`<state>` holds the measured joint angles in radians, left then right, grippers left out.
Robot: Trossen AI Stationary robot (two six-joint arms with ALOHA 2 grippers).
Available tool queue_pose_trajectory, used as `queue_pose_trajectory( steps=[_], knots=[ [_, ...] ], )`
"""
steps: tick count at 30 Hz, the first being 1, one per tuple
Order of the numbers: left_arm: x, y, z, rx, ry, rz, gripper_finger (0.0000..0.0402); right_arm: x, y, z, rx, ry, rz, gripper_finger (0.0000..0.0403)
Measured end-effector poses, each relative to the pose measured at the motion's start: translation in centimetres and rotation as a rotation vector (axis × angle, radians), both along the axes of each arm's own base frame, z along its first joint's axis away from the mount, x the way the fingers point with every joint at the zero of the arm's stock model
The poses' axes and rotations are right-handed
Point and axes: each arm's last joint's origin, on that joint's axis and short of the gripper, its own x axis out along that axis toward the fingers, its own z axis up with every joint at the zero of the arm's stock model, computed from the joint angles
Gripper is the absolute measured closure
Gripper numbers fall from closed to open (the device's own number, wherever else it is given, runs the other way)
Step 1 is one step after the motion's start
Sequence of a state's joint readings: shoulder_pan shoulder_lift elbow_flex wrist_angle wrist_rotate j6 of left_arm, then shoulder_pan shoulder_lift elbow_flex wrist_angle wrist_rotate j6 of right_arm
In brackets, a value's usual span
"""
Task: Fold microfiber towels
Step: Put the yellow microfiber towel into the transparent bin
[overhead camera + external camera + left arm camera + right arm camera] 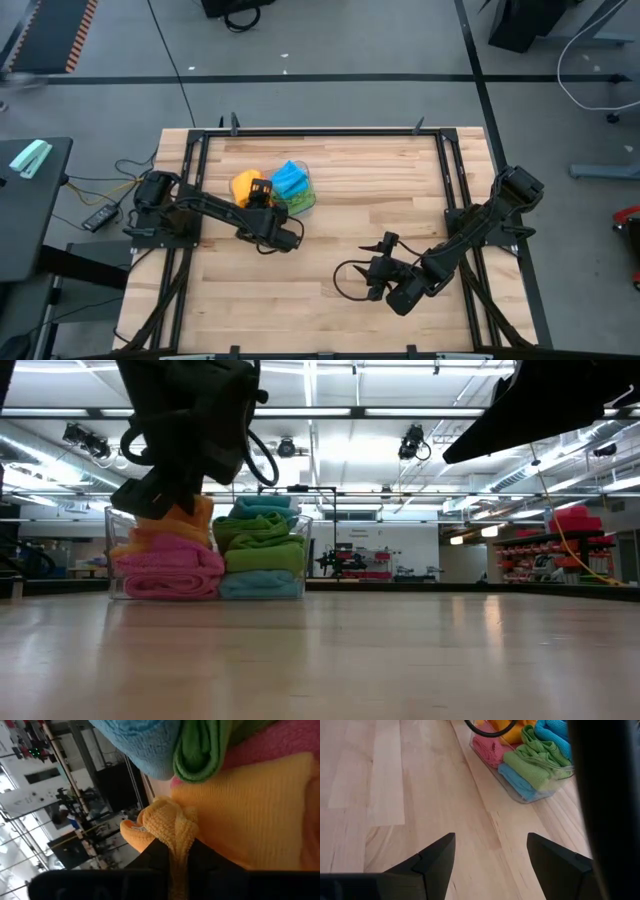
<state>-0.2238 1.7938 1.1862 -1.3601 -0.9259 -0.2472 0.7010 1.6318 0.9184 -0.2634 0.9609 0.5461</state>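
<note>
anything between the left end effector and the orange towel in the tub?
No. The left end effector is already pinched on a bunched fold of the orange towel at the tub; nothing visible sits between them. The right end effector waits open over bare table.

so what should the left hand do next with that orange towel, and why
Probably lift straight up and draw the soft orange microfiber towel out of the clear plastic tub. The left hand is at the tub with its fingers pinched shut on a bunched fold of that towel, which isn't out on the wooden table yet.
</note>
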Motion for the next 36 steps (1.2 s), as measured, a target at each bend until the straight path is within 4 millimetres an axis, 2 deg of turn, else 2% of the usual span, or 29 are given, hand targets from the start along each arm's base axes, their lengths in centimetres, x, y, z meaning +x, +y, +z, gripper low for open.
queue_pose_trajectory(
  steps=[6,10,15,24,29,36],
  knots=[
    [0.2,0.4,-0.3,-0.084,-0.023,0.062,0.0333,0.0,0.0,0.0,-0.008,0.004,0.005,0.0148],
    [0.4,0.9,-0.4,-0.103,-0.107,0.137,0.0313,0.0,0.0,0.0,-0.007,0.003,0.004,0.0148],
    [0.4,1.1,-0.5,-0.176,-0.105,0.192,0.0294,0.0,0.0,0.0,-0.005,0.002,0.004,0.0148],
    [1.2,0.8,-0.3,-0.281,-0.157,0.212,0.0261,0.0,0.0,0.0,-0.005,0.002,0.004,0.0148],
    [2.0,0.5,0.7,-0.329,-0.18,0.201,0.0228,0.0,0.0,0.0,-0.004,0.002,0.004,0.0148],
    [2.2,0.5,0.7,-0.4,-0.173,0.215,0.0178,0.0,0.1,0.0,-0.004,0.001,0.007,0.0148]
  ],
)
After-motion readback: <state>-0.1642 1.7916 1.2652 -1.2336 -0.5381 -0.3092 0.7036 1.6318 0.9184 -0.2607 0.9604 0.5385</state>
